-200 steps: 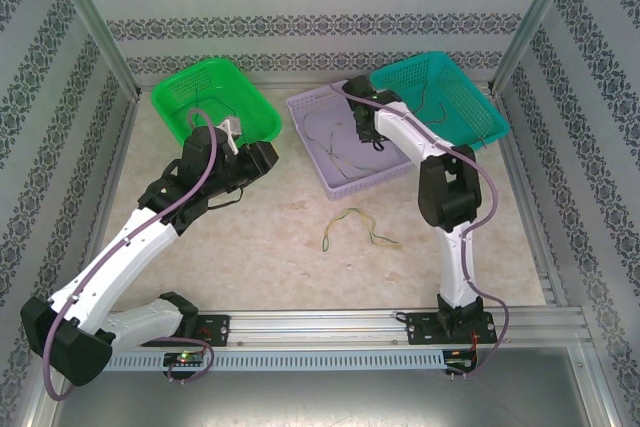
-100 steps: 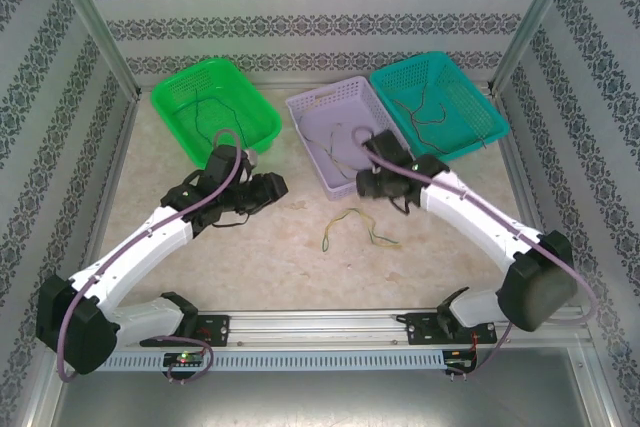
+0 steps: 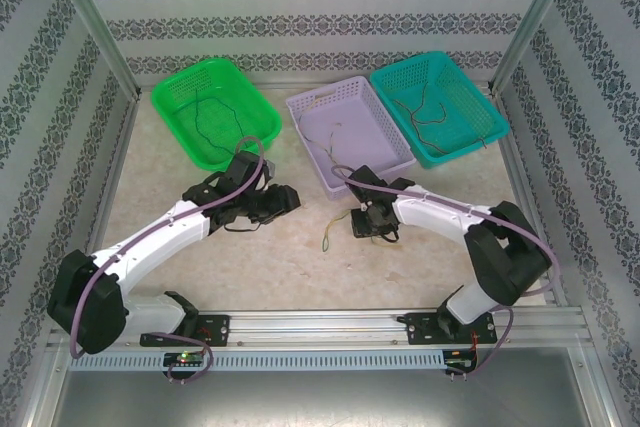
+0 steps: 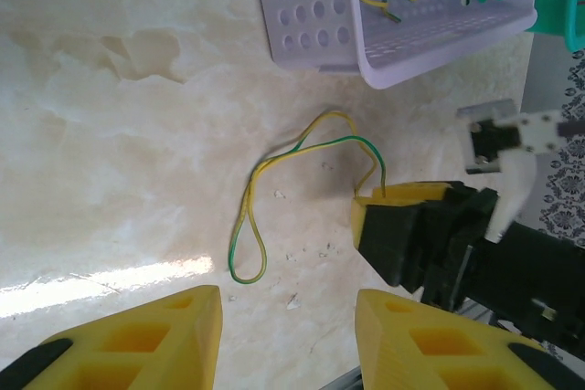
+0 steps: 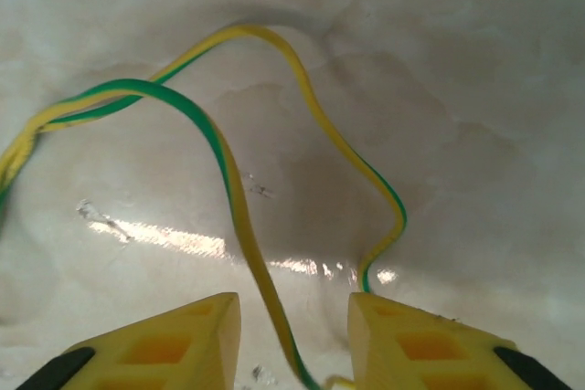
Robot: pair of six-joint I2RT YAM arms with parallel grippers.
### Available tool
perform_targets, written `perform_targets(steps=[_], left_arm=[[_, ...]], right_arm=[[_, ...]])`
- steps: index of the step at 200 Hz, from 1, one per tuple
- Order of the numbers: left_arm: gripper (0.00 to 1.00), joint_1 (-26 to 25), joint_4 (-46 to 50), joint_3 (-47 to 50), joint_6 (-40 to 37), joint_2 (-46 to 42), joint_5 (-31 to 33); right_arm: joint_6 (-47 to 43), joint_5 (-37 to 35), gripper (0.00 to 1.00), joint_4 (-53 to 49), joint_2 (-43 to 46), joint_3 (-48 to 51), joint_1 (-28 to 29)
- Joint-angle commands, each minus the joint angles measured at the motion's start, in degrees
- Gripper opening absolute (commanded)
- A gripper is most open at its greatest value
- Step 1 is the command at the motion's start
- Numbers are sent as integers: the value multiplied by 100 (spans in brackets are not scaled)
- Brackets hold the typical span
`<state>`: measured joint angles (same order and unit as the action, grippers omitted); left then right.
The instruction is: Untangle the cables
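Right jaws astride yellow-green cable [image 5: 239,216] on table [image 5: 475,70], left jaws apart

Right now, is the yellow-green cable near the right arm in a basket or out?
Out: the yellow-green cable lies looped on the bare table, outside the lilac basket.

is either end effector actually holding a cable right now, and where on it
Nothing is gripped yet. The right end effector straddles one strand of the yellow-green cable with jaws apart; the left end effector is open and empty.
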<state>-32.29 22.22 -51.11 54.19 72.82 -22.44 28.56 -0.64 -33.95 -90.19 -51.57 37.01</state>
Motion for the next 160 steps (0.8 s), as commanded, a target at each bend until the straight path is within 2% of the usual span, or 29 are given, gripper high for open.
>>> perform_targets(steps=[1, 19, 45, 66, 83, 94, 118, 141, 160], left_arm=[[43, -102, -132, -184, -53, -165, 81], [43, -114, -31, -187, -41, -295, 153], [43, -113, 345, -383, -43, -501, 336], [44, -107, 592, -633, 44, -621, 516], [47, -102, 680, -911, 166, -655, 652], [52, -101, 696, -1097, 310, -617, 711], [55, -84, 507, -1589, 494, -356, 538], [53, -76, 663, -2135, 45, 38, 207], [52, 20, 1044, -2350, -220, 427, -325]], right_arm=[[-65, -172, 21, 106, -151, 19, 25], [-199, -258, 0, 100, 66, 59, 123], [-485, -342, 0, -13, 1077, 234, 441], [-674, -55, 0, -6, 1996, 365, 580], [-749, 176, 0, 77, 2652, 364, 576], [-847, 301, 0, 266, 2939, 320, 554], [-1222, 496, 0, 556, 3020, 11, 427], [-1599, 984, 0, 626, 2762, -326, 211], [-1846, 1284, 0, 701, 2683, -457, 175]])
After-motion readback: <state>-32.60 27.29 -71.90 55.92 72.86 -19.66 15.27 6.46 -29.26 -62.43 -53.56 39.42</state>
